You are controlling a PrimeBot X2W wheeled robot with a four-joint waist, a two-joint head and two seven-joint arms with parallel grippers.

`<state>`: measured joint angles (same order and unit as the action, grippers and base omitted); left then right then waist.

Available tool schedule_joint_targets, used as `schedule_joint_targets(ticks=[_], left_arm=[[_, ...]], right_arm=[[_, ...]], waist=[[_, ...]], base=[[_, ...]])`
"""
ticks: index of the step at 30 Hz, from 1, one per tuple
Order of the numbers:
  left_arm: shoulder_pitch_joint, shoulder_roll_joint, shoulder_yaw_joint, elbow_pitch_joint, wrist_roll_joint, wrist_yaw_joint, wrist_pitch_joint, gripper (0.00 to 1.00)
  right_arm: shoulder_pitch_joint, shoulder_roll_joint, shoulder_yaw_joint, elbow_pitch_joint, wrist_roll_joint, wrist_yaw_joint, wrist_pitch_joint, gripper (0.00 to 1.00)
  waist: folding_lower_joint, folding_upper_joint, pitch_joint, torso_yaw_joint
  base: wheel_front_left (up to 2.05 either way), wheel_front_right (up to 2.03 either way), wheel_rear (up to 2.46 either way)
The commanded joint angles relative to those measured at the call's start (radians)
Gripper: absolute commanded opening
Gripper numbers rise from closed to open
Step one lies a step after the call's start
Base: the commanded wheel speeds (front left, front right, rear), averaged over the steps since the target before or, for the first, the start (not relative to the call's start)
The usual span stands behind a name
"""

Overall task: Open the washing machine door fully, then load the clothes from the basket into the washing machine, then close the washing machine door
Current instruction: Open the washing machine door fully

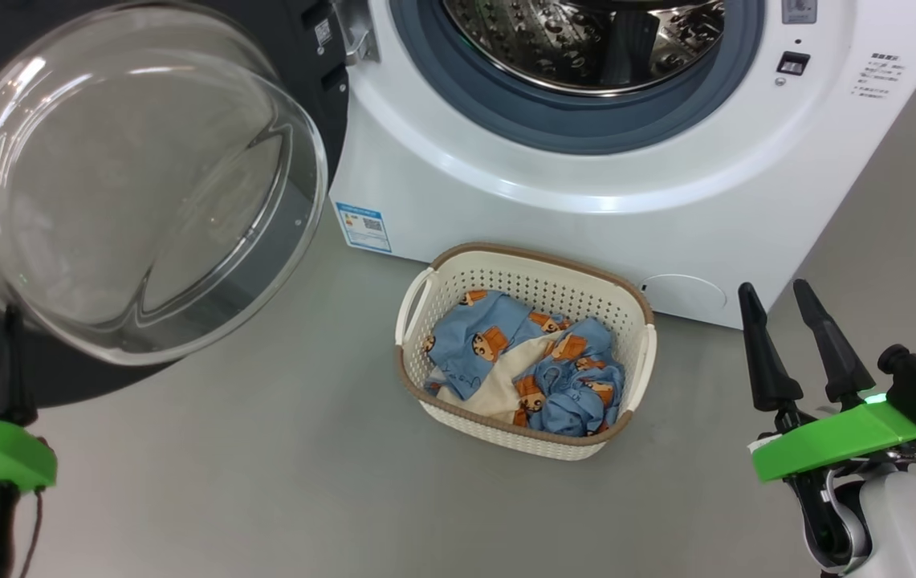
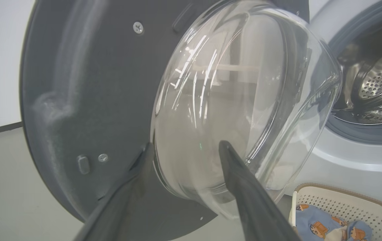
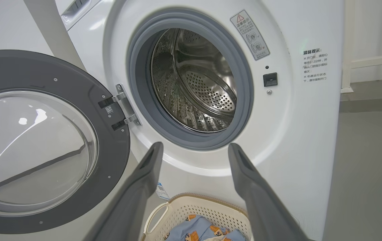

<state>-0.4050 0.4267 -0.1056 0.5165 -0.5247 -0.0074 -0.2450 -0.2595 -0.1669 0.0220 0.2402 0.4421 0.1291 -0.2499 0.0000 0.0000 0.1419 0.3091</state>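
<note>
The washing machine door (image 1: 136, 185) stands swung open at the left, its glass bowl facing me. The white washing machine (image 1: 506, 193) shows its steel drum (image 3: 194, 83), with nothing in the part I can see. The basket (image 1: 538, 255) sits on the floor in front of it, holding the light blue clothes (image 1: 522, 361). My left gripper (image 2: 185, 144) is open at the door's lower edge, its fingers either side of the bowl's rim; whether they touch the door I cannot tell. My right gripper (image 1: 772, 286) is open and empty, right of the basket.
Grey floor (image 1: 265, 482) spreads around the basket. The open door takes up the room on the left. A metal hinge (image 3: 124, 110) joins the door to the machine. A blue label (image 1: 363, 226) sits low on the machine's front.
</note>
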Motion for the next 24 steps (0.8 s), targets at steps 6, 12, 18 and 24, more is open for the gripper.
schedule_joint_targets(ticks=[6,12,18,24], left_arm=[[0.112,0.024,0.038,-0.242,-0.008,0.067,0.015,1.00],[0.178,-0.006,0.017,-0.367,-0.003,0.102,0.028,1.00],[0.215,-0.025,0.001,-0.422,-0.002,0.119,0.033,1.00],[0.250,-0.050,-0.022,-0.460,0.009,0.136,0.026,1.00]], right_arm=[[0.023,-0.013,0.038,-0.027,-0.003,0.002,-0.012,1.00],[0.025,-0.023,0.049,-0.032,-0.007,0.002,-0.012,1.00],[0.028,-0.025,0.058,-0.029,-0.006,0.002,-0.012,1.00],[0.034,-0.028,0.066,-0.028,-0.007,0.002,-0.012,1.00]], waist=[[0.0000,0.0000,-0.027,-0.048],[0.0000,0.0000,-0.042,-0.097],[0.0000,0.0000,-0.055,-0.148],[0.0000,0.0000,-0.073,-0.209]], base=[[0.00,0.00,0.00],[0.00,0.00,0.00],[0.00,0.00,0.00],[0.00,0.00,0.00]])
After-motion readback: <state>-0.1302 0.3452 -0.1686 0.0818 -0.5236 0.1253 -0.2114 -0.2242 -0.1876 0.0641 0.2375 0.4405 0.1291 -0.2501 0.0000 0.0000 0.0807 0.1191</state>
